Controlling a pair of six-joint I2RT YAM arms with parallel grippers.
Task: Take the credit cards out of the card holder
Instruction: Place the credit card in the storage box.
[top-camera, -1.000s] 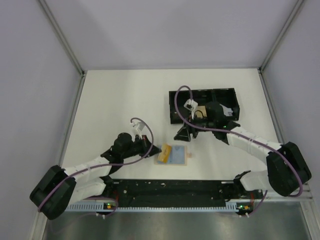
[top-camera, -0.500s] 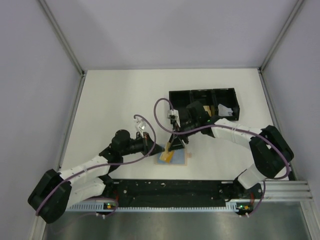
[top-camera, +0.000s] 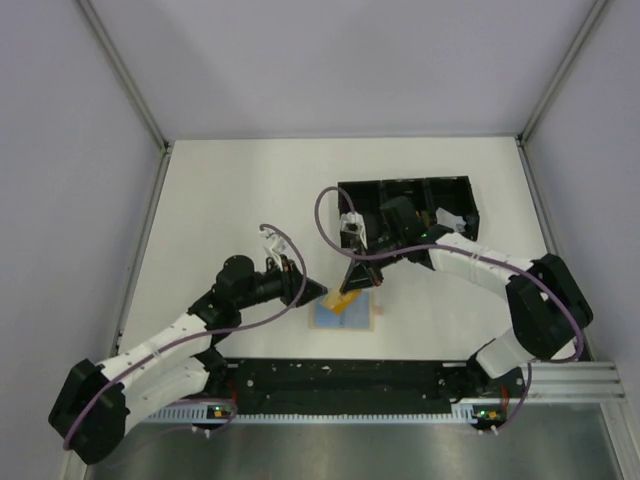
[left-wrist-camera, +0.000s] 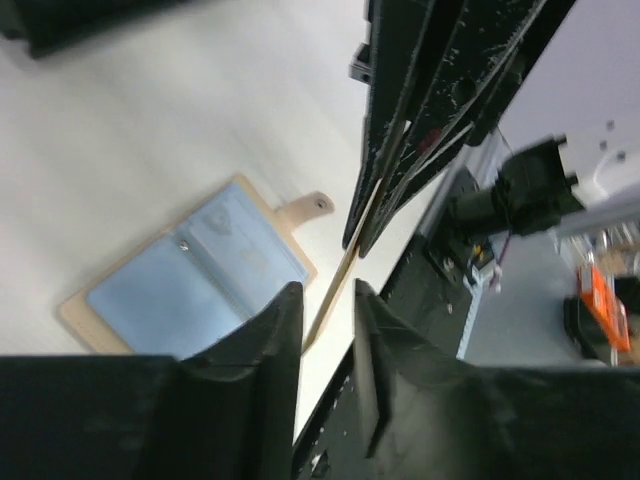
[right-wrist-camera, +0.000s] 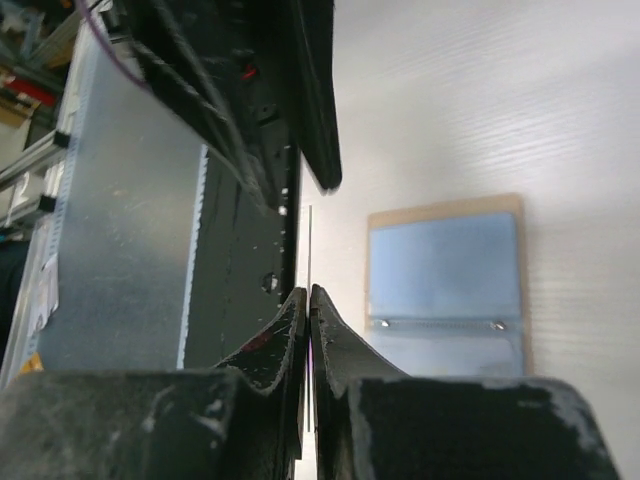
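The card holder (top-camera: 350, 318) lies open on the table, blue-grey panels up, also visible in the left wrist view (left-wrist-camera: 190, 285) and the right wrist view (right-wrist-camera: 445, 280). Whether credit cards sit in its pockets I cannot tell. My right gripper (top-camera: 353, 284) hangs over the middle of its back edge, shut on a thin orange-tan card (top-camera: 344, 301) that shows edge-on between the jaws (right-wrist-camera: 309, 250). My left gripper (top-camera: 318, 291) is just left of it, open (left-wrist-camera: 327, 292), its fingertips either side of the card's lower end (left-wrist-camera: 335, 290) with daylight around it.
A black three-compartment tray (top-camera: 400, 182) stands behind the card holder at the back right. The arms' black base rail (top-camera: 340, 375) runs along the near edge. Grey walls close in both sides.
My right arm shifted slightly over the card holder and shut on the orange-tan card. My left gripper, shut a moment ago, has opened. The card has lifted off the table.
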